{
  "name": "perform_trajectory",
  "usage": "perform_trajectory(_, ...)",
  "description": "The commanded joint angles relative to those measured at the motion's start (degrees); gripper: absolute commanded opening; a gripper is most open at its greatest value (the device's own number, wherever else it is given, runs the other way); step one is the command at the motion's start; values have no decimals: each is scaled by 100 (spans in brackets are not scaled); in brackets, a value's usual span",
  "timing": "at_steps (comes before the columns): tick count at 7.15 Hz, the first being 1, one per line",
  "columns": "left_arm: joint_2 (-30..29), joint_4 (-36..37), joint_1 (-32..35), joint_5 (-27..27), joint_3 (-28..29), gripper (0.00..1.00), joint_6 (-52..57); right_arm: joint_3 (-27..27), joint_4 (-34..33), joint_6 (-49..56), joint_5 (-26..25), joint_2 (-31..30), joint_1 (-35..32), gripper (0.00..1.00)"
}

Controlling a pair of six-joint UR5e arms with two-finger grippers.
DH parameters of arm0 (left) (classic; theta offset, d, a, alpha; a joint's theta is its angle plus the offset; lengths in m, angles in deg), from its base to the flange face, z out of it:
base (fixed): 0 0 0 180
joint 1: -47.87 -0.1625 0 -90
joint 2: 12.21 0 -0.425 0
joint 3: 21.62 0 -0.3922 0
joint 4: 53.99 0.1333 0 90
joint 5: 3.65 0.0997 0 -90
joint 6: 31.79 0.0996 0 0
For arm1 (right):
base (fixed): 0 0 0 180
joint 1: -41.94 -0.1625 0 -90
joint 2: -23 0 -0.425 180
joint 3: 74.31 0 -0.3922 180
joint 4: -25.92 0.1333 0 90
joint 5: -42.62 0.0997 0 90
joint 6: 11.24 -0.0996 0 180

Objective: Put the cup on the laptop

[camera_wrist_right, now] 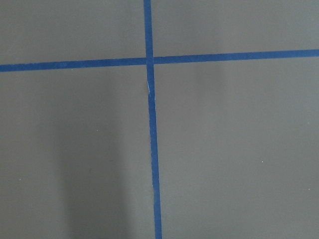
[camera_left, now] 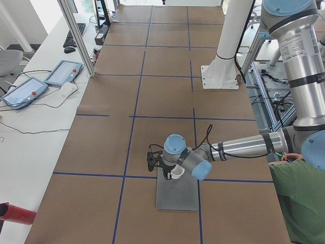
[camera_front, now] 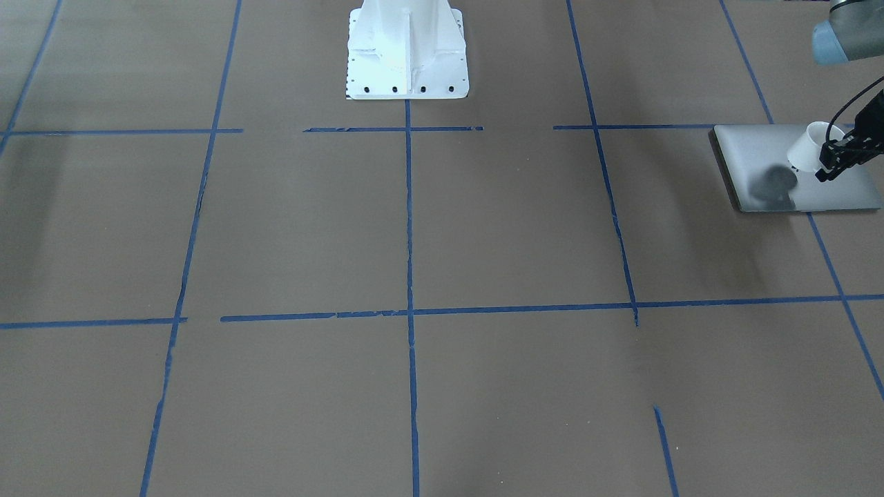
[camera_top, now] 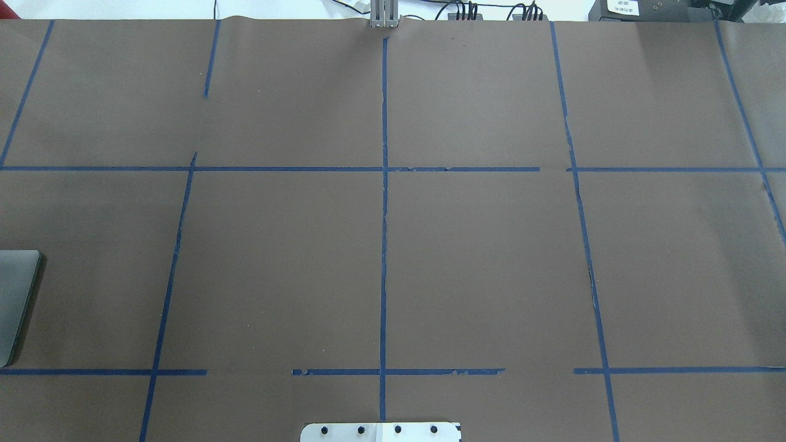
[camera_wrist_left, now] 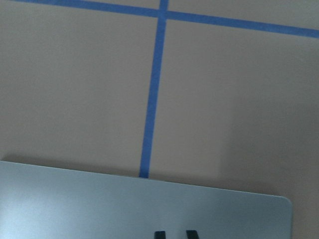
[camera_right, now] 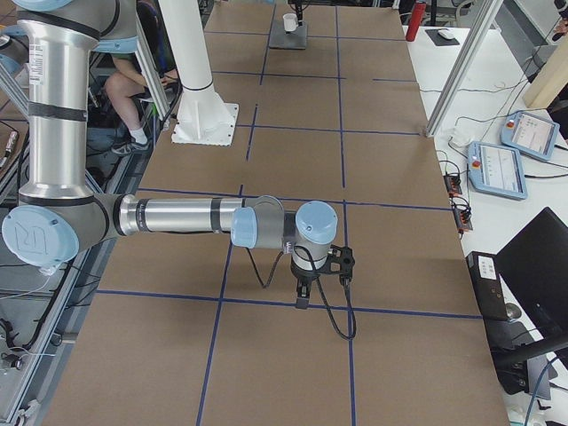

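Note:
The silver-grey laptop [camera_front: 760,152] lies closed and flat at the table's end on my left side. It also shows in the overhead view [camera_top: 15,301], the exterior left view [camera_left: 179,195] and the left wrist view [camera_wrist_left: 99,204]. The white cup [camera_front: 809,148] hangs tilted just above the lid and casts a dark shadow on it. My left gripper [camera_front: 827,169] is shut on the cup's rim. The cup also shows in the exterior left view [camera_left: 176,174]. It does not show in the left wrist view. My right gripper [camera_right: 303,297] hangs over bare table, and I cannot tell if it is open.
The white robot pedestal [camera_front: 406,52] stands at the middle of the table's robot side. Blue tape lines [camera_front: 409,228] divide the brown table into squares. A person in green [camera_left: 299,203] sits close to the left arm's base.

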Motion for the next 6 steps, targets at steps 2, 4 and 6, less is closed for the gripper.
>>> perform_trajectory(2,4,-326,-75,8,214,0,-145,0,0,0,0,0,0,100)
perform_trajectory(4,-13,-308,-276,8,240,0,-145,0,0,0,0,0,0,100)
perform_trajectory(6,-31,-299,-365,8,302,38,-136,0,0,0,0,0,0,100)
